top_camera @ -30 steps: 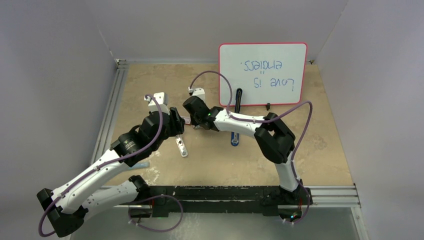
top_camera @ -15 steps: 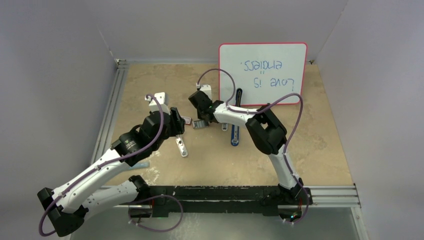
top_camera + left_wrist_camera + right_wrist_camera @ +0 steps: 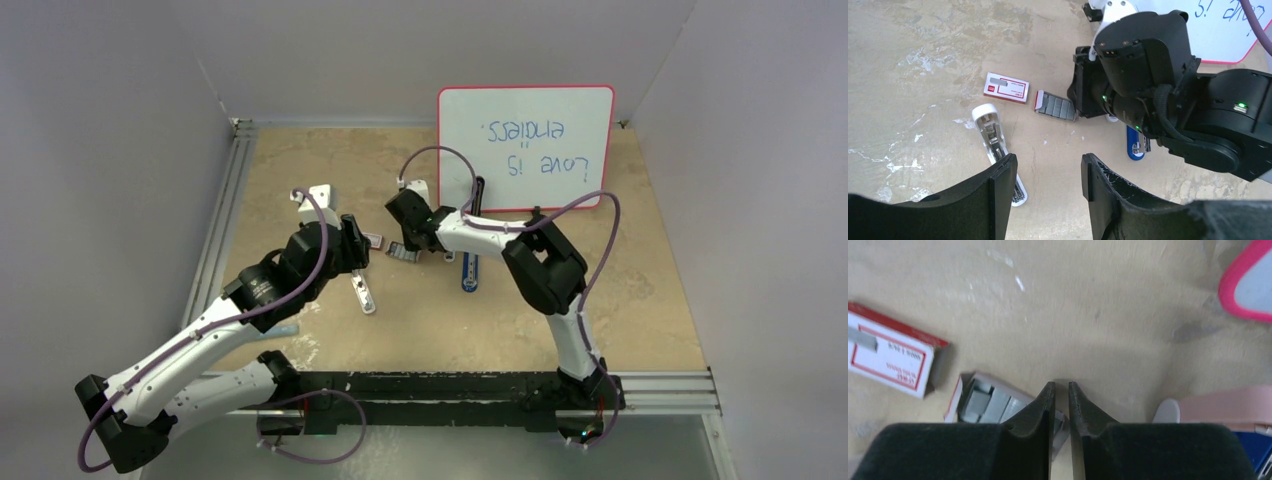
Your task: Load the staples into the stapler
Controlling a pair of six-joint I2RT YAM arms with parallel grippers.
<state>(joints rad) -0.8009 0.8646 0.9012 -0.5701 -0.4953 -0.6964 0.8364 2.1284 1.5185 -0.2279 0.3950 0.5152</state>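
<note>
The staples [image 3: 1055, 105] are a dark-grey block lying in a small open tray on the table, also in the overhead view [image 3: 403, 251] and the right wrist view [image 3: 990, 402]. My right gripper [image 3: 1059, 386] is shut with nothing between its fingers, its tips just over the tray's right end; from above, the right gripper [image 3: 406, 240] points down at the tray. The stapler [image 3: 470, 272] lies to the right, and only its blue end [image 3: 1134, 147] shows under the right arm. My left gripper [image 3: 1048, 172] hangs open and empty, nearer than the staples.
A red-and-white box [image 3: 1006, 87] lies just left of the staples. A white oblong bar [image 3: 995, 142] lies by the left finger. A pink piece [image 3: 1228, 405] sits near the stapler. A pink-framed whiteboard [image 3: 525, 148] stands behind. Metal rails border the table's left edge [image 3: 222, 225].
The right gripper has shifted right, away from the left gripper and the box, to the tray of staples, and stays shut. The left arm has not moved.
</note>
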